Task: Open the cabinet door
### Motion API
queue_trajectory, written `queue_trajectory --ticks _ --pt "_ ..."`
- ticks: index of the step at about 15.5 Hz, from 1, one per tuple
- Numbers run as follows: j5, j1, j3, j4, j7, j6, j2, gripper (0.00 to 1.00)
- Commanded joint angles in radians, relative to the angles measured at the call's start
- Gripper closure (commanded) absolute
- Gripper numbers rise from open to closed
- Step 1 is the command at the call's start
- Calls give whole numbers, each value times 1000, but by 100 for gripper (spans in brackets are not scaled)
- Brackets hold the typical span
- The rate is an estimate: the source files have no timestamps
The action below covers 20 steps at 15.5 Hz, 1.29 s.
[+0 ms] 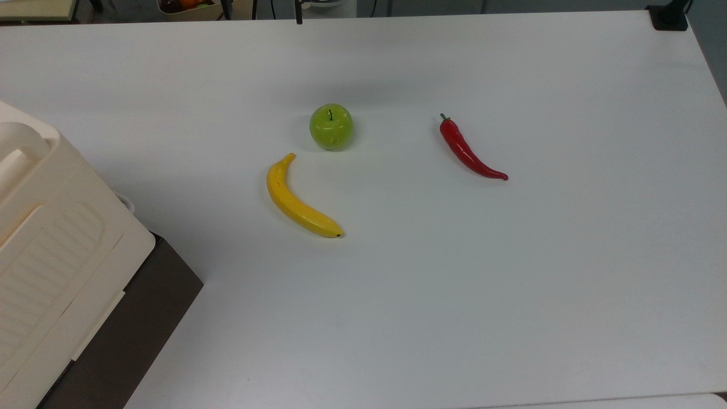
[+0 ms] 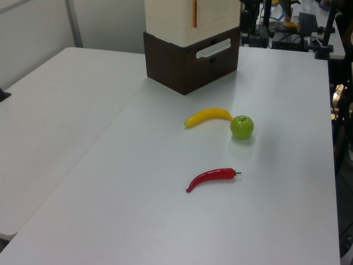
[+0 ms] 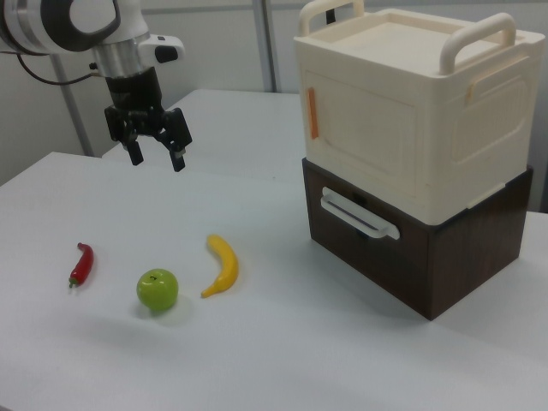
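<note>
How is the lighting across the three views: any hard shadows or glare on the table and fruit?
Top view: even overhead light, only soft faint shadows beside the banana and apple, a small highlight on the chili pepper. Left view: the white table looks slightly bluish, no glare. Right view: a soft shadow under the cabinet, and the gripper hangs open above the table.

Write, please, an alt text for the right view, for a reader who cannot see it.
A large boxy cream plastic cabinet on a dark brown lower part stands closed on a white table, at the right view's right. At the right view's left, the robot's black two-finger hand hangs open above a red chili pepper, a green apple and a yellow banana.
</note>
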Motion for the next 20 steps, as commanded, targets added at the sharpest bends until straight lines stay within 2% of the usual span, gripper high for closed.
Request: queue_trajectory --ticks 1,8,13,16,20 --pt "-12 -7 10 -14 -20 -53 -22 0" --pt "-10 -7 9 -11 -5 -44 -6 0" --pt "-41 -31 4 29 164 -20 52 0" --pt "-42 -68 2 38 251 103 81 0" --pt "-76 -116 2 40 271 314 113 0"
